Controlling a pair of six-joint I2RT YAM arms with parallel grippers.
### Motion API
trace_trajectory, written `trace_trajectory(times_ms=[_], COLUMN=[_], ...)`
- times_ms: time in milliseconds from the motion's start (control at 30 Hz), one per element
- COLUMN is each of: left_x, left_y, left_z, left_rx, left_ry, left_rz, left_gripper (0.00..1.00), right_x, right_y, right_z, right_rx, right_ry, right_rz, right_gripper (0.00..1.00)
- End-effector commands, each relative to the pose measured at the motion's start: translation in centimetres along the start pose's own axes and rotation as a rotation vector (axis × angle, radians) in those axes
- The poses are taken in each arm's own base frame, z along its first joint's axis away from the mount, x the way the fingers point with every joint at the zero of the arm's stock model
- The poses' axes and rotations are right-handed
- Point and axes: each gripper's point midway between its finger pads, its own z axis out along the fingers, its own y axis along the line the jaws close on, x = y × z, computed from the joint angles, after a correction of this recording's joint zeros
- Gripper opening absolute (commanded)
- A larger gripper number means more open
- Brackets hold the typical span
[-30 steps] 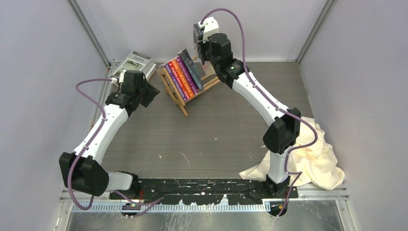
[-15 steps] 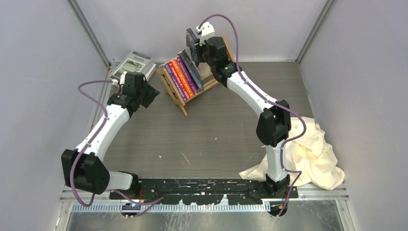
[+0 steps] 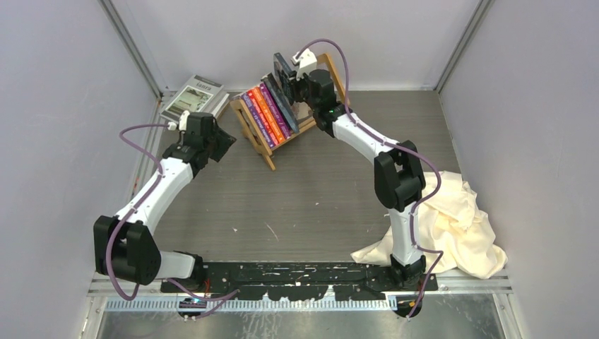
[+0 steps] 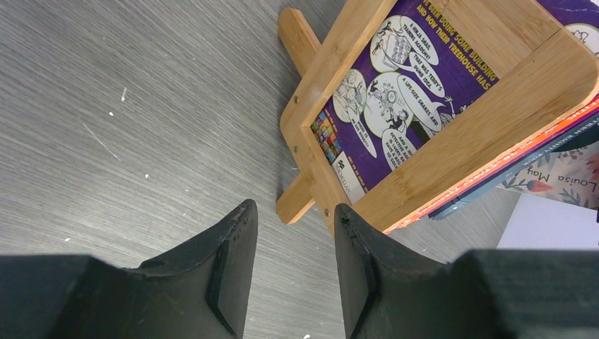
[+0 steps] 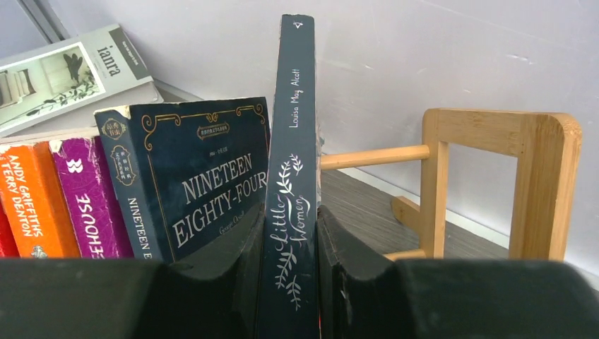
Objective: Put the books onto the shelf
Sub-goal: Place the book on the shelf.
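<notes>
The light-wood shelf (image 3: 258, 138) stands at the back of the table with several books (image 3: 268, 113) leaning in it: purple, orange and a dark blue one (image 5: 191, 176). My right gripper (image 5: 289, 212) is shut on the dark spine of another book (image 5: 295, 141), "Little Women". It is held upright right beside the dark blue book, between it and the shelf's far end frame (image 5: 544, 183). My left gripper (image 4: 293, 208) hovers open and empty over the table just in front of the shelf's near end frame (image 4: 452, 152), behind which a purple book (image 4: 402, 63) shows.
Two larger grey and white books (image 3: 194, 95) lie stacked in the back left corner against the wall. A crumpled cream cloth (image 3: 459, 226) sits on the right by the right arm's base. Walls close in on three sides.
My right arm has carried its book left and down, from above the shelf's far end to beside the dark blue book. The left arm has shifted slightly toward the shelf.
</notes>
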Motion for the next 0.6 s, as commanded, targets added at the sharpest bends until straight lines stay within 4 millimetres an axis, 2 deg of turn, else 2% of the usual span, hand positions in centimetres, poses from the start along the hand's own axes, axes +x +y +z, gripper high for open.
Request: trace_trajectory(times_ms=[0,233,567], left_x=[-1.5,-0.9,-0.7], left_y=[-1.4,-1.0,-1.3], left_z=[0.5,1.4,2.0], left_rx=[0.06,0.059,0.07], left_ry=[-0.067,-0.063,-0.056], left_rz=[-0.032,-0.038,-0.046], left_gripper=[0.44,0.44,0.44], right_x=[-6.0,-3.3,0.5], right_y=[0.4,0.6,0.3], right_z=[-0.7,-0.9,-1.5], right_rx=[-0.027,-0.031,-0.001], right_ry=[-0.232,-0.212,-0.161], right_rz=[0.035,0.055,0.08], right_gripper=[0.01,0.01,0.01])
